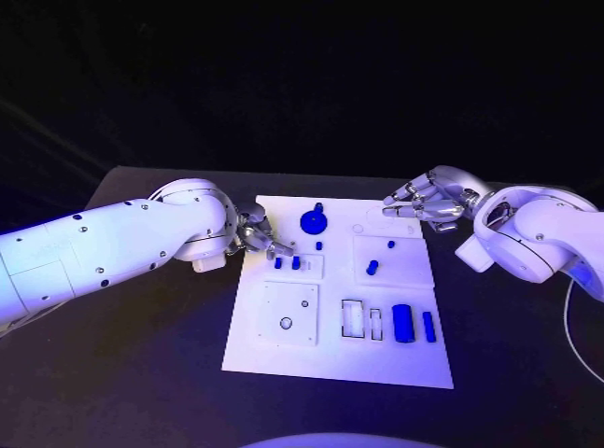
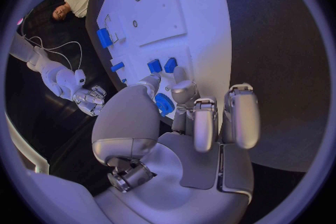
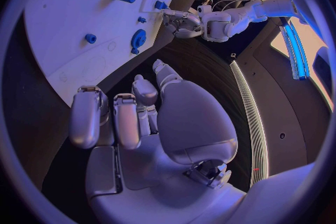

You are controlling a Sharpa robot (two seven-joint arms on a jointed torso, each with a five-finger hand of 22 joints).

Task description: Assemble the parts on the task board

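The white task board point(image 1: 331, 359) lies in the middle of the black table. My left hand point(image 1: 258, 235) is at the board's far left edge and holds nothing between thumb and fingers. Two small blue parts point(image 1: 287, 263) stand in the board just in front of its fingertips. A round blue part point(image 1: 313, 222) lies further back. My right hand point(image 1: 429, 201) hovers over the board's far right corner, its fingers point(image 3: 126, 117) curled in with nothing in them.
More blue parts sit on the board: a short one point(image 1: 372, 267) near its middle and two long ones point(image 1: 402, 322) in slots at the front right. Bare black table point(image 1: 140, 373) surrounds the board.
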